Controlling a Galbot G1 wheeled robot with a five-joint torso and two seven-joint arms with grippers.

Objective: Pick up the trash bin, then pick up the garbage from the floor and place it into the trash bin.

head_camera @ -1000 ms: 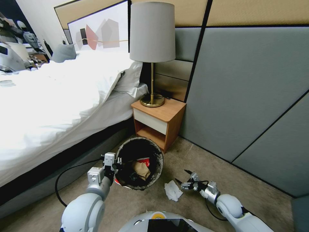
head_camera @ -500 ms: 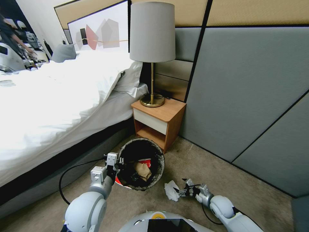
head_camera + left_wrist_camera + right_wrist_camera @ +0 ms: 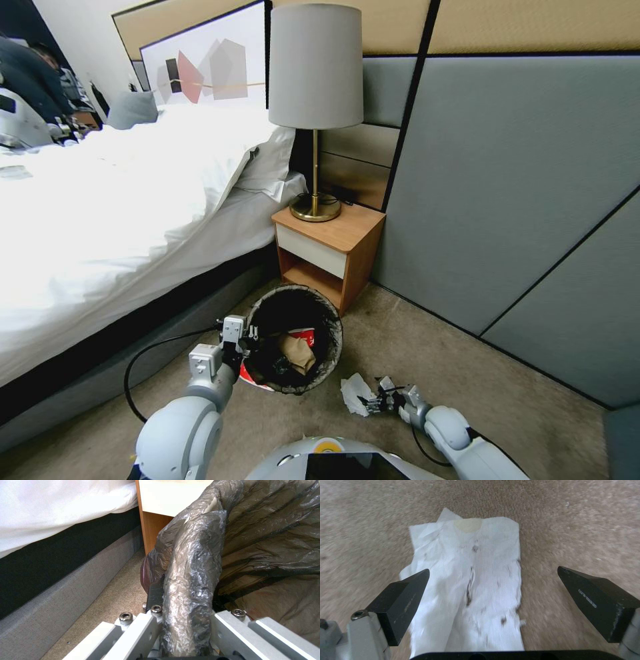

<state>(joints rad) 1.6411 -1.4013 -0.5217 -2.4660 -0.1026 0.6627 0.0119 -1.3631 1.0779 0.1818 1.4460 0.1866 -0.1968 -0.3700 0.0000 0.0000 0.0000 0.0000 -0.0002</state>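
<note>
My left gripper (image 3: 237,339) is shut on the left rim of the trash bin (image 3: 331,319), which is tilted toward me with its black liner folded over the edge. In the left wrist view the liner-wrapped rim (image 3: 191,587) runs between the jaws of the left gripper (image 3: 186,622). Inside the bin lie a crumpled brown paper bag (image 3: 297,352) and a red-and-white cup (image 3: 304,335). A white tissue (image 3: 353,393), one piece of the garbage, lies flat on the carpet right of the bin. My right gripper (image 3: 372,403) is low at its edge, open. In the right wrist view the tissue (image 3: 466,562) sits between the spread fingertips of the right gripper (image 3: 493,570).
A wooden nightstand (image 3: 331,252) with a brass lamp (image 3: 315,127) stands just behind the bin. The bed (image 3: 100,220) runs along the left and grey wall panels (image 3: 520,200) along the right. A black cable (image 3: 132,373) loops by my left arm. Bare carpet (image 3: 507,393) lies to the right.
My right gripper has moved left and down, from beside the tissue to its edge. The bin and left gripper have shifted slightly right.
</note>
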